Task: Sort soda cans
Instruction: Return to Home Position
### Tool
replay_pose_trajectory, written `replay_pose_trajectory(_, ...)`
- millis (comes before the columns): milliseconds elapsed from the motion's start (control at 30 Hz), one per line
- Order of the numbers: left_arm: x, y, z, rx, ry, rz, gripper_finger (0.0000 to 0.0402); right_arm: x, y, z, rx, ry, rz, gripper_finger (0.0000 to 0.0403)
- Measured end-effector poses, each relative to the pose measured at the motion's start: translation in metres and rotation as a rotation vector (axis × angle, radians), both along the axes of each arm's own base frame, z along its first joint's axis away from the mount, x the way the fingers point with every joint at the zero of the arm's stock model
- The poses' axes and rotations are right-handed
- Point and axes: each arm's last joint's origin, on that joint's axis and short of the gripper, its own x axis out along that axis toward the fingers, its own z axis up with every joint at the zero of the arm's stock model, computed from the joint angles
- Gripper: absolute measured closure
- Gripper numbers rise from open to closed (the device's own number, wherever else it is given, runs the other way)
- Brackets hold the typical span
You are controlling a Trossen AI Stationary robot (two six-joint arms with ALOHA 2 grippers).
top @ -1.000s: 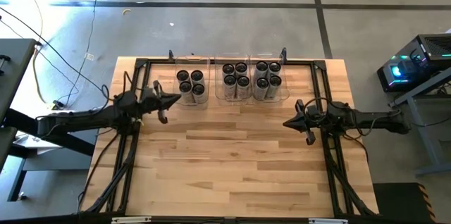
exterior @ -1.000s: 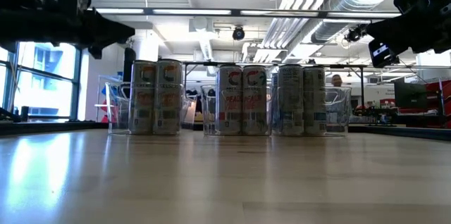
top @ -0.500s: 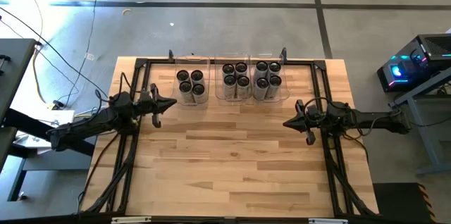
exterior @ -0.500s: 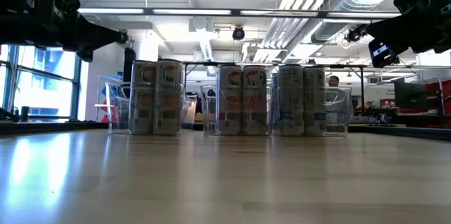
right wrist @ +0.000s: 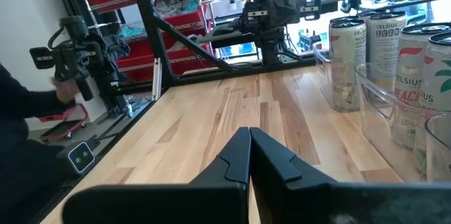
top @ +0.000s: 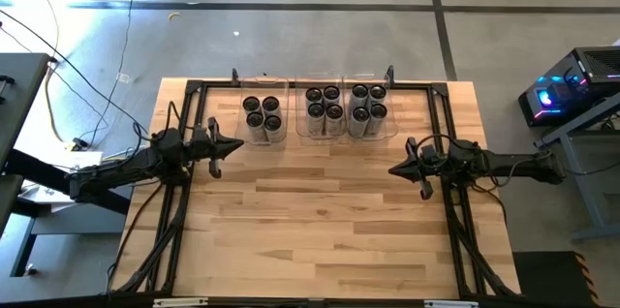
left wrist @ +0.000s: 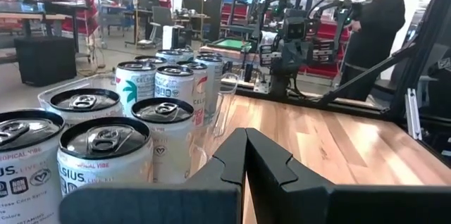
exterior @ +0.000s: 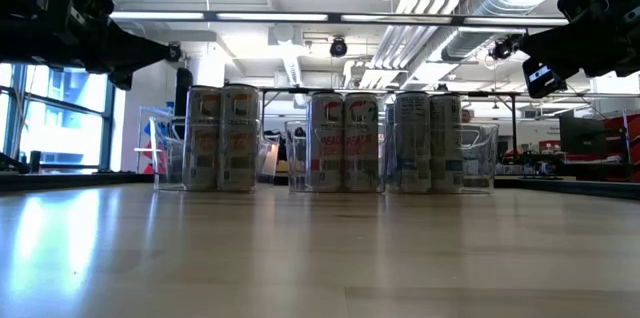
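High view gives me the whole table point(top: 320, 221): pale wood planks with a smooth finish, framed by black metal rails. Along the upper middle of the frame three clear plastic bins point(top: 323, 138) stand in a row. They are thin-walled, rectangular and glassy enough that the labels read through them in the low view. The soda cans point(top: 323, 110) stand upright inside the bins, four to each, and none are loose on the wood. They are slim metal cylinders with printed white sides, dark tops, pull tabs and shiny rims.

The left claw point(top: 237, 145) hangs at centre left of the frame, just beside the left-hand bin and touching nothing. Its wrist view shows the fingers pressed together with nothing between them. The right claw point(top: 392, 169) sits at centre right, below the right-hand bin, likewise clenched and empty.

I judge the sorting finished and the step in hand to be parking the arms. The next move calls for drawing each arm back to rest without clipping those light bin walls.
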Motion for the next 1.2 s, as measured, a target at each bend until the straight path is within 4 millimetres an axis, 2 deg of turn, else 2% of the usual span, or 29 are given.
replay_pose_trajectory(433,0.0,-0.001,0.0,-0.005,-0.002,-0.002,0.0401,0.0,0.0,0.0,0.0,0.0,0.001,0.0403)
replay_pose_trajectory(867,0.003,-0.021,0.003,-0.001,-0.035,-0.181,0.0401,-0.002,0.013,0.0,0.001,-0.007,0.128,0.0403)
replay_pose_trajectory(1200,0.003,-0.022,0.003,-0.002,-0.033,-0.195,0.0401,-0.002,0.013,0.0,0.001,-0.005,0.129,0.0403)
